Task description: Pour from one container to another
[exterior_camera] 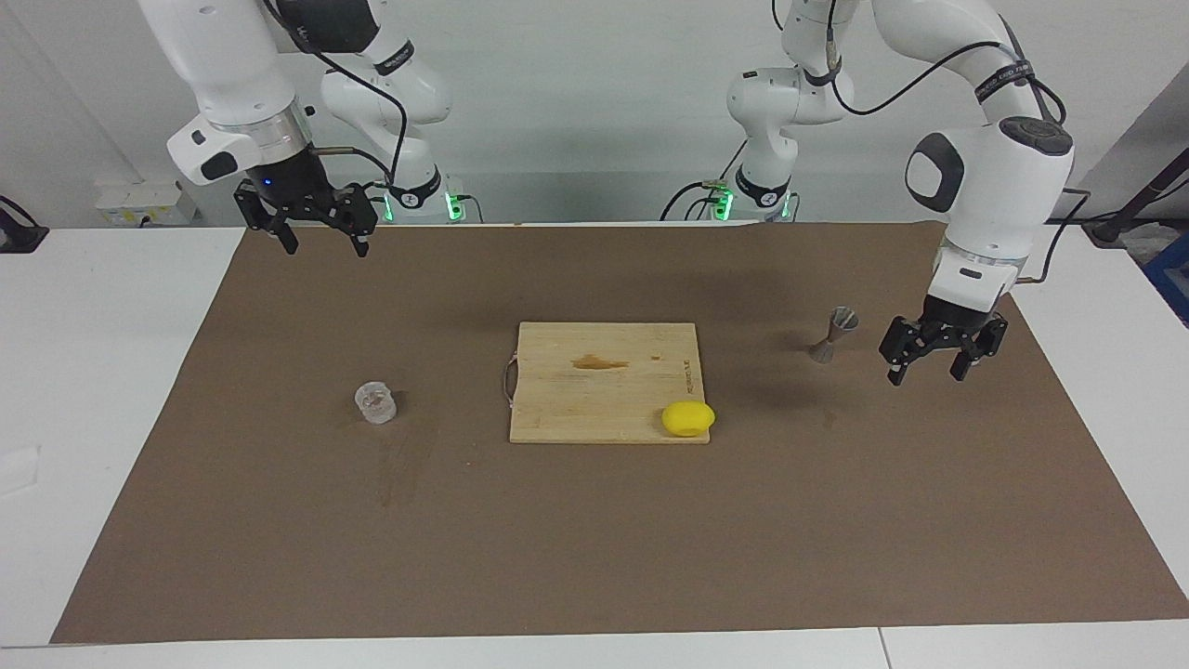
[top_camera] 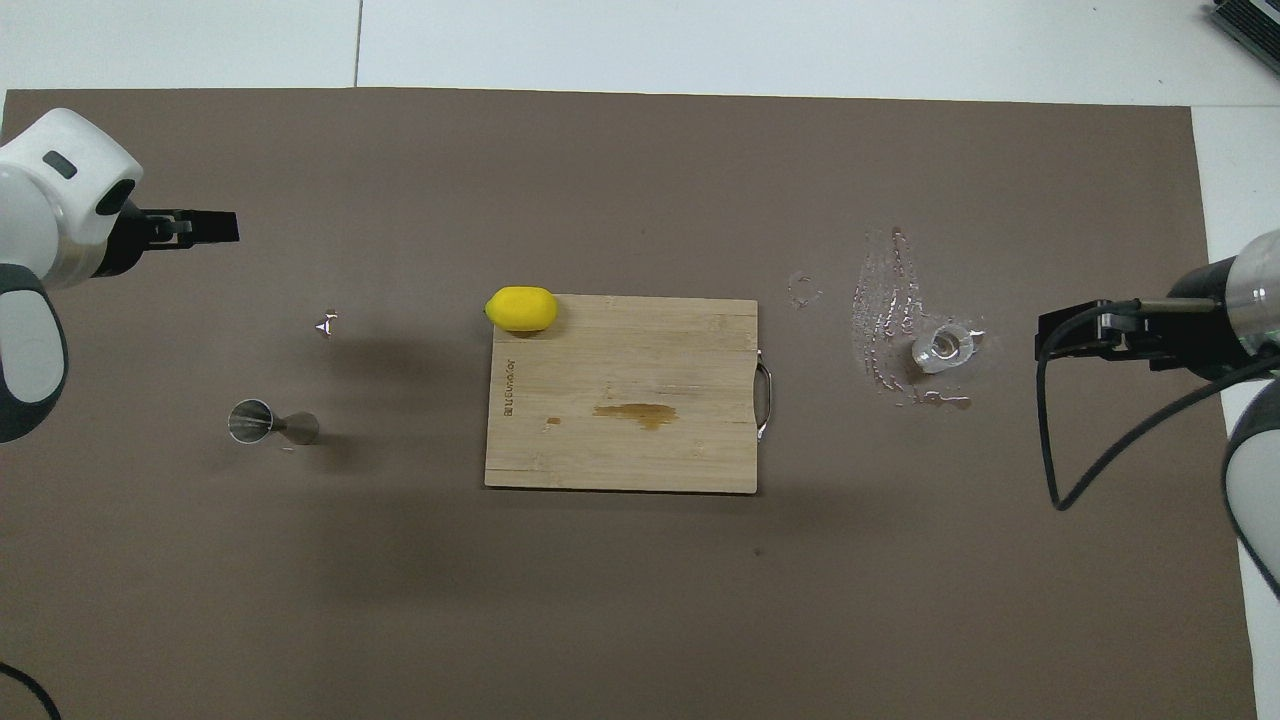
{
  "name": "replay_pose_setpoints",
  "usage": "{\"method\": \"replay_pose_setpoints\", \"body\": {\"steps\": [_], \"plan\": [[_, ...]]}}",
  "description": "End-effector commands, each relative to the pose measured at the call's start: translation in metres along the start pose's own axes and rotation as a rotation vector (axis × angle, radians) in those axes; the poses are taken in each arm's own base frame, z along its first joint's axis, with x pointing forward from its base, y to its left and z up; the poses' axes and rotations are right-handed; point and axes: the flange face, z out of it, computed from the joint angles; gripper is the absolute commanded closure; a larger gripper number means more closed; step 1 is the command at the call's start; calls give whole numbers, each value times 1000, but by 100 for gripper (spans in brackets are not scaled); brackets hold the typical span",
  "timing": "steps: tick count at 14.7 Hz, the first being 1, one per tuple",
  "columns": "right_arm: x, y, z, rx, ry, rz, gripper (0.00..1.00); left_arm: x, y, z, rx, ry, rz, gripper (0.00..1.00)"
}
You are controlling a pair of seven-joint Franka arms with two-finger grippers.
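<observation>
The clear glass tumbler stands upright on the brown mat toward the right arm's end of the table. The metal hourglass jigger stands upright toward the left arm's end. My left gripper hangs open and empty well above the mat, beside the jigger and apart from it. High over the mat's edge by its own base, my right gripper waits open and empty, well away from the tumbler.
A wooden cutting board with a brown stain lies mid-mat between the two containers. A yellow lemon rests at one of its corners. Wet streaks mark the mat around the tumbler.
</observation>
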Motion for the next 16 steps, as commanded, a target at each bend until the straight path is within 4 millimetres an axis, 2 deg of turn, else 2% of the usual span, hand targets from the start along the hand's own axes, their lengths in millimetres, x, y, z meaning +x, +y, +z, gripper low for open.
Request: {"method": "replay_pose_setpoints", "body": {"steps": [1,6,10,11,16], "plan": [[-5,5,-3,19,8,-14,0,2,20,-2,-2,46,20,0],[-5,5,-3,19,8,-14,0,-3,18,0,-1,28,20,0],[-5,5,-3,19,8,-14,0,-5,29,-5,1,-58,28,0],[-5,5,-3,19,8,-14,0,-10,35,-3,0,-98,41,0],[-5,5,-3,19,8,-14,0,-33,92,-4,-20,-202,134,0]]}}
